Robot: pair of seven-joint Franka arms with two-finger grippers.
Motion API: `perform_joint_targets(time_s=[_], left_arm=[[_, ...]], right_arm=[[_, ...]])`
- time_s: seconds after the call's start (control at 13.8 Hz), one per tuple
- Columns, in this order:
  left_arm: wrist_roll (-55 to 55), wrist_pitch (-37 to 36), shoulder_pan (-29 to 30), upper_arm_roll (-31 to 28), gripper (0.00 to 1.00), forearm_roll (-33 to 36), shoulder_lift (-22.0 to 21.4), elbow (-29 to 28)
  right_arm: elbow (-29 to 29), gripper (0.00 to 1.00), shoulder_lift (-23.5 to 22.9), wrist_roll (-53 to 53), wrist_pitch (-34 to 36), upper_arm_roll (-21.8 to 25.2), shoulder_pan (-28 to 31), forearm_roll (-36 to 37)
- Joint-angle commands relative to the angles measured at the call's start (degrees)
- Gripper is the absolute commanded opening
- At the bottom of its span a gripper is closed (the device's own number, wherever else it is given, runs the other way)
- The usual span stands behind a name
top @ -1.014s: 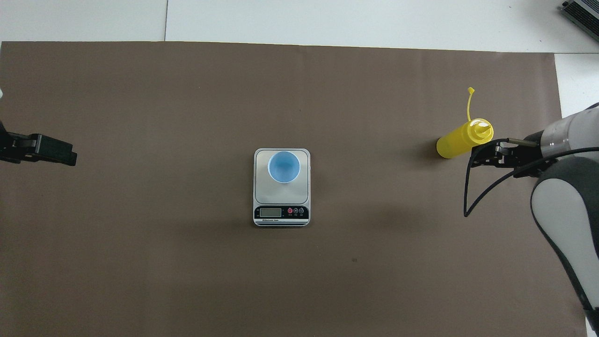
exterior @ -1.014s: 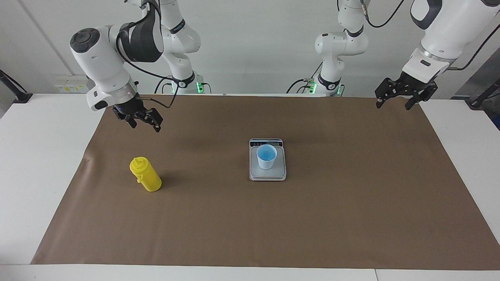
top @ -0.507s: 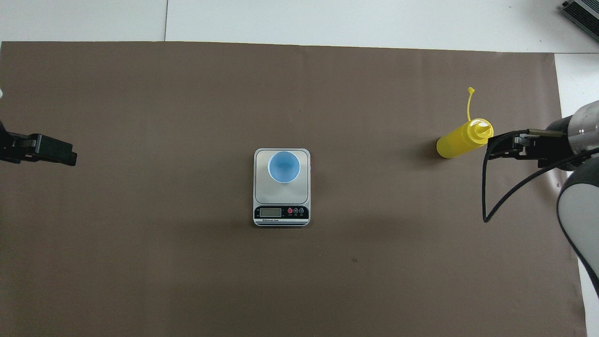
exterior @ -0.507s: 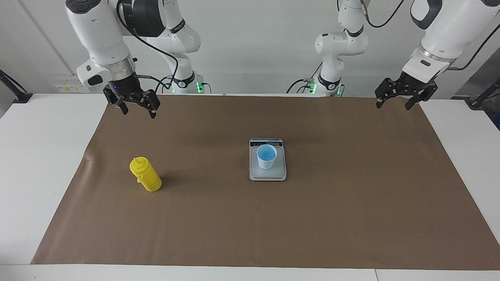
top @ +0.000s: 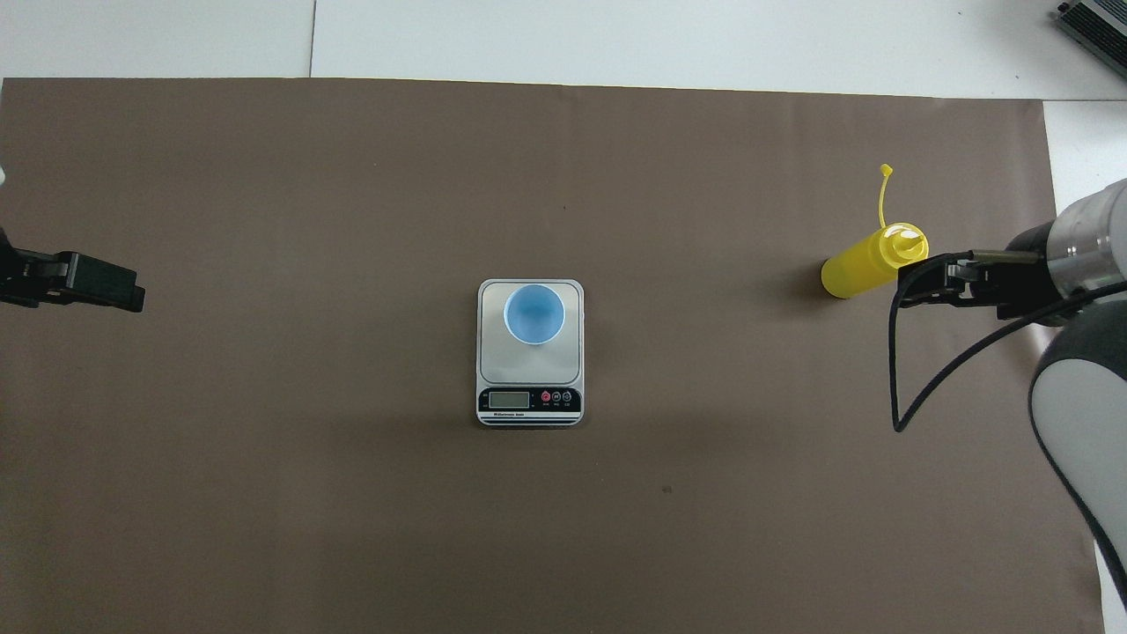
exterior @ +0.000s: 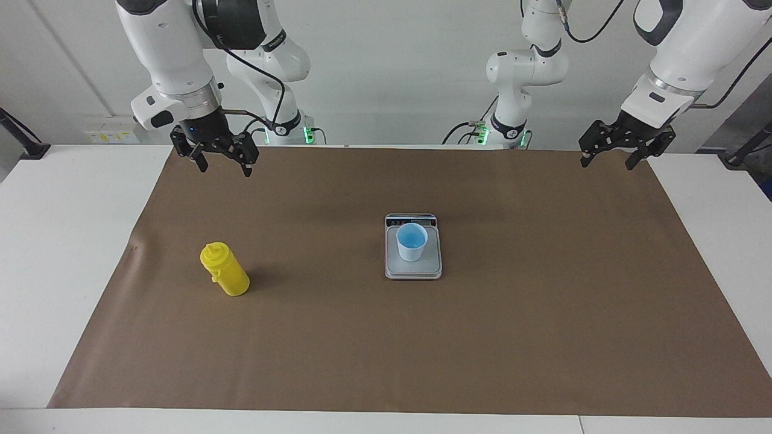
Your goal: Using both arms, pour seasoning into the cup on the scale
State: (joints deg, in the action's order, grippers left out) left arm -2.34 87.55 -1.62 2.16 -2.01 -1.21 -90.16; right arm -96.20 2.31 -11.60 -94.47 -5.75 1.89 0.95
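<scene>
The yellow seasoning bottle [exterior: 224, 269] stands upright on the brown mat toward the right arm's end, with its tethered cap [top: 885, 169] sticking out; it also shows in the overhead view [top: 867, 262]. The light blue cup [exterior: 412, 241] stands on the silver-grey scale [exterior: 416, 268] at mid-table, also seen from overhead as cup [top: 534, 314] on scale [top: 528, 365]. My right gripper [exterior: 224, 170] hangs open and empty high over the mat's right part, apart from the bottle. In the overhead view it [top: 924, 283] shows beside the bottle's top. My left gripper [exterior: 607, 164] waits open and empty over the mat's left side.
The brown mat [exterior: 543, 337] covers most of the white table [exterior: 54, 241]. The scale's display strip [top: 528, 399] faces the robots. A dark cable [top: 907, 387] loops from the right wrist.
My right gripper has risen beside the bottle, then shifted slightly toward mid-table. The left arm, bottle, cup and scale have not moved.
</scene>
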Motion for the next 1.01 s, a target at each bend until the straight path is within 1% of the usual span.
perform_joint_targets(time_s=[0.0,0.07,0.14,0.22,0.29,0.36,0.43,0.94], left_arm=[[0.24,-0.62,0.92,0.57,1.00,0.61,-0.55,-0.54],[0.24,-0.62,0.92,0.57,1.00,0.61,-0.55,-0.54],[0.24,-0.62,0.92,0.66,1.00,0.61,-0.55,-0.54],[0.24,-0.53,0.92,0.57,1.00,0.61,-0.55,-0.54],[0.24,-0.62,0.92,0.66,1.00,0.61,-0.55,-0.54],[0.24,-0.53,0.92,0.57,1.00,0.61,-0.55,-0.54],[0.24,-0.71,0.92,0.57,1.00,0.61,-0.55,-0.54],[0.24,-0.62,0.92,0.57,1.00,0.61,-0.55,-0.54]], right_arm=[[0.75,1.00,-0.11,1.31,0.96,-0.58,0.58,0.28],[0.83,1.00,-0.28,1.23,0.87,-1.10,0.40,0.89],[1.01,1.00,-0.11,1.14,1.04,-0.76,-1.08,1.33],[1.18,1.00,-0.11,1.23,1.13,0.46,-2.40,1.51],[1.10,1.00,-0.02,1.23,1.31,3.78,-5.37,1.51],[1.10,1.00,0.06,1.31,1.66,8.25,-9.06,1.51],[1.10,1.00,0.07,1.31,1.75,9.60,-9.88,1.25],[0.75,1.00,0.42,1.23,1.92,9.53,-9.71,1.51]])
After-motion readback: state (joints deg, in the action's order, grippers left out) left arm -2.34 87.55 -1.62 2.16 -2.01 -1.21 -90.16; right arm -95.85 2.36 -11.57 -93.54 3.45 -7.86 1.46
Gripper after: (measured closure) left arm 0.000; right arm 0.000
